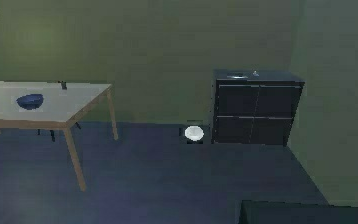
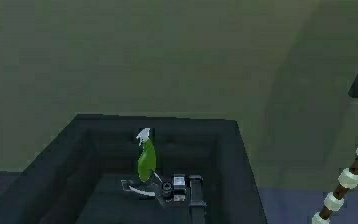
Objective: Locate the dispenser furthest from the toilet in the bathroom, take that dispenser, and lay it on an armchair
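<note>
Gripper [image 2: 142, 186] at 6 o'clock, grip and hold cannot be told | green dispenser [image 2: 147, 158] at its 12 o'clock, upright within armchair [image 2: 152, 121] | step: likely final placing | next: settle it on seat, back away

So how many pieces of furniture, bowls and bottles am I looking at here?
Furniture: 3 (table, cabinet, armchair)
Bowls: 2 (blue bowl on the table, white bowl on the floor)
Bottles: 1 (green dispenser)
Total: 6
</note>
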